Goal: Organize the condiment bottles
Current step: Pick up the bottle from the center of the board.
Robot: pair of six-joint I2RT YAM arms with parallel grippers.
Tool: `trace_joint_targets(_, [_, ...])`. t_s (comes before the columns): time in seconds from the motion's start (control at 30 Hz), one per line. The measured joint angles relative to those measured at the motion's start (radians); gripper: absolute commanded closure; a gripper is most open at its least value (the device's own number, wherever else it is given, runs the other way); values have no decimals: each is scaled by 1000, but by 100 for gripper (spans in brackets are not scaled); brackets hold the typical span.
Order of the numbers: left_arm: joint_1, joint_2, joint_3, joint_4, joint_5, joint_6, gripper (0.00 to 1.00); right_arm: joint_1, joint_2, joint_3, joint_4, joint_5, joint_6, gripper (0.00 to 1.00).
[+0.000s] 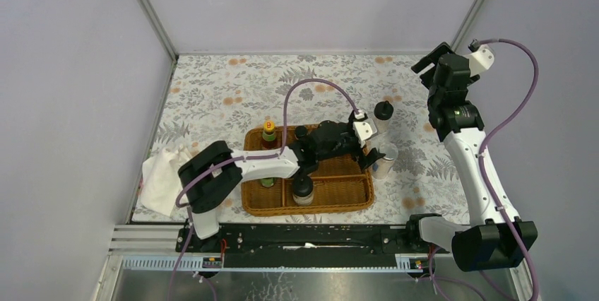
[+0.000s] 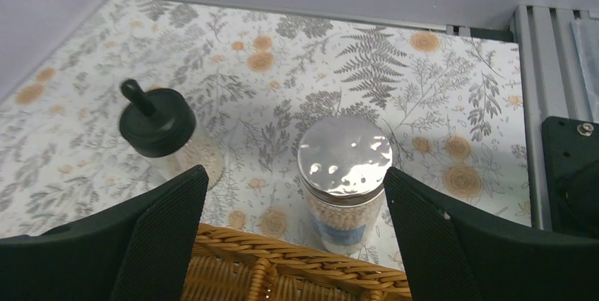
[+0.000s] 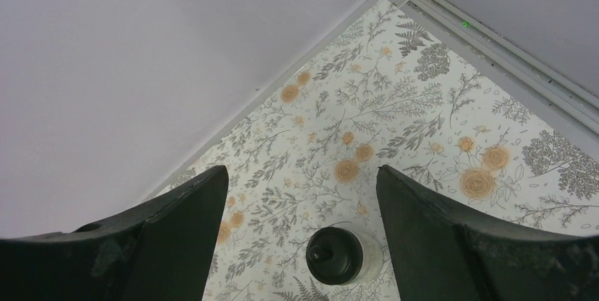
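My left gripper [image 2: 293,234] is open over the right rim of the wicker basket [image 2: 282,262]. Just outside that rim a silver-lidded shaker [image 2: 345,174] stands upright on the table, ahead of the fingers and level with the gap, untouched. A cream jar with a black knobbed lid [image 2: 157,128] stands farther off to the left. My right gripper [image 3: 302,234] hangs open high up, to the right of that same knobbed jar [image 3: 344,255]. In the top view the basket [image 1: 339,195] holds a yellow-capped bottle [image 1: 269,133], a knobbed jar [image 1: 303,188] and other bottles partly hidden under the left arm.
A crumpled white cloth [image 1: 161,177] lies at the table's left edge. The right arm [image 1: 466,138] rises along the right side, near the enclosure walls. A metal rail [image 1: 282,234] runs along the near edge.
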Motion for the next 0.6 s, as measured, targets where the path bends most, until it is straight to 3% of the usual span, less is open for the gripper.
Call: trace_joint_targets(0.6, [24,79,60,-10,178,-40,1,0,47,0,42,-29,-9,16])
